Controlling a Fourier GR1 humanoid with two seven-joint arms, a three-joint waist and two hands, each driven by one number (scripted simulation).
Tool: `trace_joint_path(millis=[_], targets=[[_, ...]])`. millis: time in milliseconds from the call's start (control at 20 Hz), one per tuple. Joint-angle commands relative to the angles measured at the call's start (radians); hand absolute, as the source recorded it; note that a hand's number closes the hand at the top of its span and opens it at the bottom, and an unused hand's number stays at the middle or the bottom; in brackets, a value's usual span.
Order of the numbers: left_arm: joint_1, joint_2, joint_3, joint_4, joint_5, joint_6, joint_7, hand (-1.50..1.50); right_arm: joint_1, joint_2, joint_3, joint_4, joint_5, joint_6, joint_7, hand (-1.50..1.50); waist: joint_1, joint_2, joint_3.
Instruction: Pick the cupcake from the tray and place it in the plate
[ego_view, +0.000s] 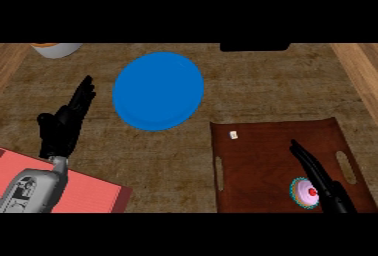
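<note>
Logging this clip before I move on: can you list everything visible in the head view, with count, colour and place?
plate: one, blue, upper middle of the counter
tray: one, dark brown, lower right
cupcake: one, pink with a red top and teal wrapper, on the tray near its lower right
small white piece: one, on the tray's upper left
red mat: one, lower left corner
pale bowl: one, top left edge, partly cut off
black object: one, top edge
left hand: black, open, left of the plate
right hand: black, open, beside the cupcake
</note>
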Motion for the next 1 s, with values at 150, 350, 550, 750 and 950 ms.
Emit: trace_joint_path(millis=[150,350,550,750,950], targets=[[-0.016,-0.017,0.013,0.031,-0.014,0.001,-0.014,0.0,0.14,-0.253,-0.124,-0.277,0.08,0.128,0.269,-1.5,-0.005,0.0,-0.003],[-0.01,-0.054,-0.008,0.04,-0.026,0.015,-0.023,0.0,0.139,-0.38,-0.184,-0.364,0.039,0.301,0.475,-1.5,0.005,0.003,-0.004],[-0.035,-0.047,-0.015,0.021,-0.043,-0.003,0.009,0.0,0.118,-0.415,-0.22,-0.45,-0.014,0.418,0.635,-1.5,0.018,0.003,-0.001],[-0.052,-0.059,0.021,0.089,-0.036,-0.02,-0.032,0.0,0.07,-0.396,-0.188,-0.4,-0.019,0.51,0.706,-1.5,0.02,0.005,0.0],[0.02,-0.067,0.017,-0.007,-0.055,-0.031,-0.023,0.0,0.002,-0.355,-0.27,-0.35,-0.112,0.62,0.707,-1.5,0.024,0.002,0.0]])
